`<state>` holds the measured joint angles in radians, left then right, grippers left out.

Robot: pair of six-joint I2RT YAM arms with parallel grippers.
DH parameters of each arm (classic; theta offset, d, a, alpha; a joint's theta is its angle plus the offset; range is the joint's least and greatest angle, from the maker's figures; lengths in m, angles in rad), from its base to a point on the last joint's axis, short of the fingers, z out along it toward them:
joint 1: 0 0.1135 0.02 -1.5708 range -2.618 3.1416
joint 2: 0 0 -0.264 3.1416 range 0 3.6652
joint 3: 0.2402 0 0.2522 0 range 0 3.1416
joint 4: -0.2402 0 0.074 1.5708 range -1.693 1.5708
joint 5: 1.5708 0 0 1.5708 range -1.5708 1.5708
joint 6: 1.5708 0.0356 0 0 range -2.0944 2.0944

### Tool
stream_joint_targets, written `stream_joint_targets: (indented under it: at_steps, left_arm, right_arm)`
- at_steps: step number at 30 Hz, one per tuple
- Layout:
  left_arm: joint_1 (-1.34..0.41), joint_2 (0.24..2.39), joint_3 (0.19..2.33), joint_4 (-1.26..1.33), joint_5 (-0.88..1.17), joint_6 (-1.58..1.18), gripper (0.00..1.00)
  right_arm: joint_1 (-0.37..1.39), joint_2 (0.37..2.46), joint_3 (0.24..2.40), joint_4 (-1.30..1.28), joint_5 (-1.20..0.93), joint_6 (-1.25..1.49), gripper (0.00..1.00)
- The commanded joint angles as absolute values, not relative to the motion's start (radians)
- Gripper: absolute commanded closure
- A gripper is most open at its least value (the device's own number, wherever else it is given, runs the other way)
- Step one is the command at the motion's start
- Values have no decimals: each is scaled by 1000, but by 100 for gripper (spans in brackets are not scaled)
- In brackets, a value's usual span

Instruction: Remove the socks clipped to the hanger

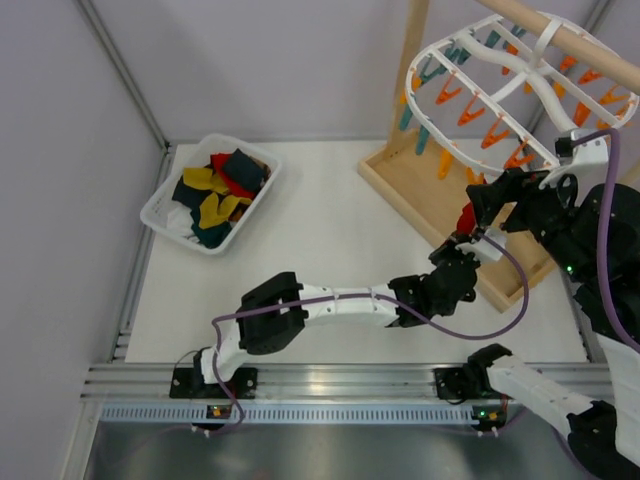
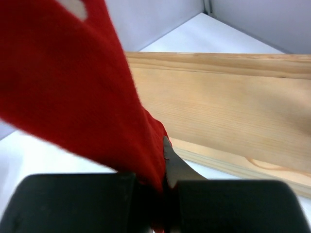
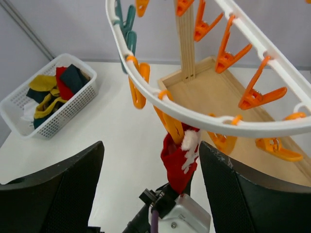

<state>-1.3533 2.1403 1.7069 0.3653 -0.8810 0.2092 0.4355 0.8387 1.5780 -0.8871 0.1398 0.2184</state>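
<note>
Left arm reaches low across the bench toward the right. The left end effector is clamped on the lower end of the red sock. Sock top pinned in an orange clip on the hanger near rim. Right end effector: jaws wide apart, empty, facing the sock. White basket, far left: yellow, navy and red socks heaped inside.

The white oval hanger has wavy crossbars, with orange and teal clips dangling from its rim. One red sock, white at its top, hangs from an orange clip on the near rim. Its lower end is pinched in the left tool. Yellow, navy and red socks lie heaped in a white basket on the worktop.
</note>
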Motion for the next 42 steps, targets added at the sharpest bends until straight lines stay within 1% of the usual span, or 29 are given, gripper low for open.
stream_joint_targets:
  at_steps: [1, 6, 11, 19, 22, 26, 30, 38, 42]
  left_arm:
    - [-1374, 2189, 1805, 379, -1014, 346, 100]
    - [-1384, 2235, 1865, 379, -1026, 390, 100]
    - [-1388, 2261, 1882, 376, -1011, 410, 100]
    - [-1390, 2299, 1936, 357, -1002, 420, 100]
    - [-1393, 2299, 1939, 357, -999, 417, 100]
    - [-1401, 2296, 1942, 356, -994, 420, 100]
    - [-1408, 2289, 1940, 354, -993, 425, 100]
    - [-1414, 2278, 1940, 350, -982, 416, 100]
    - [-1414, 2278, 1940, 339, -973, 397, 100]
  right_arm:
    - [428, 902, 1673, -985, 205, 166, 25]
    - [430, 919, 1686, -1002, 377, 144, 31]
    - [439, 937, 1674, -1052, 579, 117, 32]
    - [451, 945, 1634, -1071, 610, 126, 34]
    - [465, 953, 1609, -1060, 659, 141, 34]
    - [477, 934, 1557, -997, 732, 189, 36]
    - [494, 940, 1516, -956, 750, 209, 39]
    - [624, 945, 1473, -847, 972, 207, 40]
    - [664, 928, 1418, -741, 1035, 169, 44]
